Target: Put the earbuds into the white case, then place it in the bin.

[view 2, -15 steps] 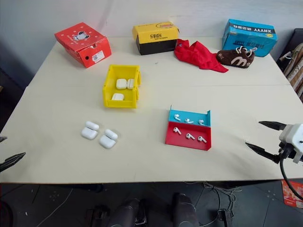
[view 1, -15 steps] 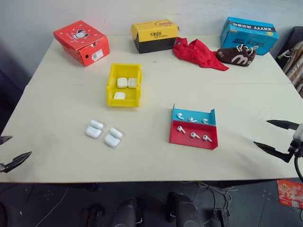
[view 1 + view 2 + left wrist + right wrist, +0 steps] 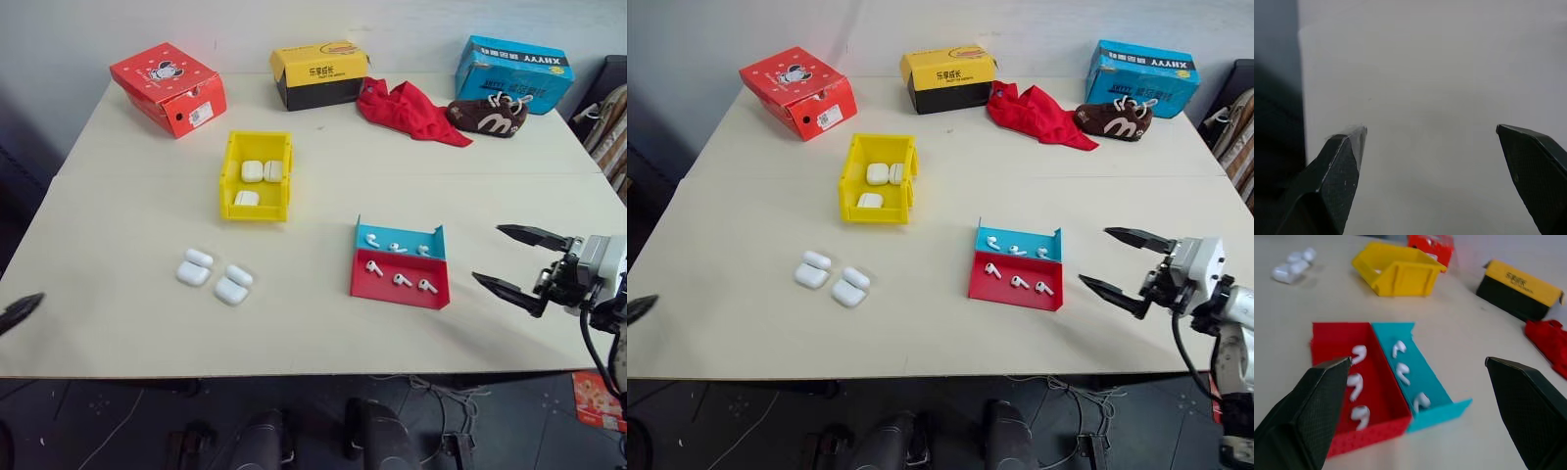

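Six earbuds (image 3: 403,280) are seen lying in the red-and-blue tray (image 3: 400,291) on the tabletop (image 3: 323,206), three in each compartment, while two white cases (image 3: 231,291) are found with lids open near the front left and three more inside the yellow bin (image 3: 257,205). The right gripper (image 3: 519,262) is held just beside the tray with its jaws spread wide and nothing grasped. The left gripper (image 3: 1430,132) is likewise observed fully open and empty at the tabletop's left edge.

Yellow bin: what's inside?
Three small glossy white rounded cases lie in the bright yellow rectangular plastic bin: two side by side at the back, one nearer. All look closed; their contents are hidden.
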